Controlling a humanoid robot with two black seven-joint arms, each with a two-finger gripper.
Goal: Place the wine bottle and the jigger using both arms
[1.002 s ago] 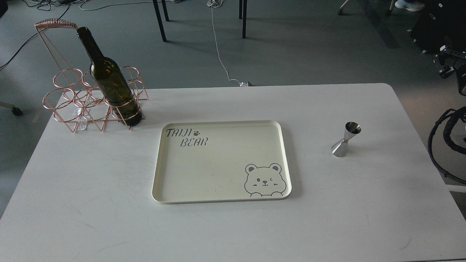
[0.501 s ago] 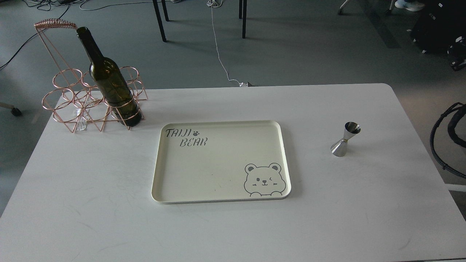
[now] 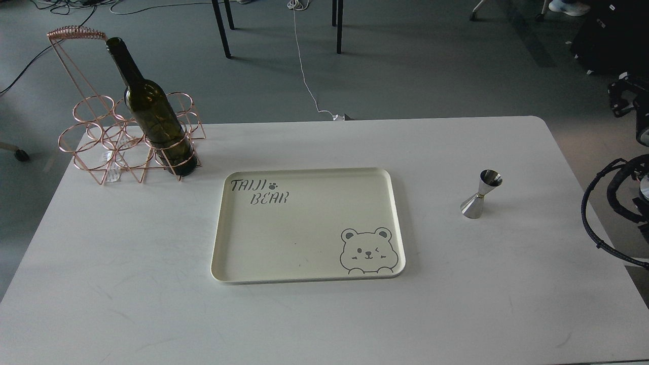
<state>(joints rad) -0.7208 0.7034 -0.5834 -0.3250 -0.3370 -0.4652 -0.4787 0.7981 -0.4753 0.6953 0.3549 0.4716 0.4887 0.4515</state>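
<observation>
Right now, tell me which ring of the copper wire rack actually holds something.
The front right ring of the copper wire rack, nearest the tray, holds the wine bottle. The other rings stand empty.

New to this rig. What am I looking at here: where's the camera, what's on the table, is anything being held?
The camera sits in a humanoid robot's head, looking forward and down at a white table. The robot has two black arms with two-finger grippers. Only part of the right arm, with looped black cabling, shows at the right edge; neither gripper can be made out, so nothing is seen being held.

On the table:
- A dark green wine bottle stands in a ring of a copper wire rack at the far left.
- A cream tray printed with "TAIJI BEAR" and a bear face lies in the middle, with nothing on it.
- A small steel jigger stands upright to its right, apart from the tray.

The job is placing the bottle and jigger with both arms; neither is touched yet.
</observation>
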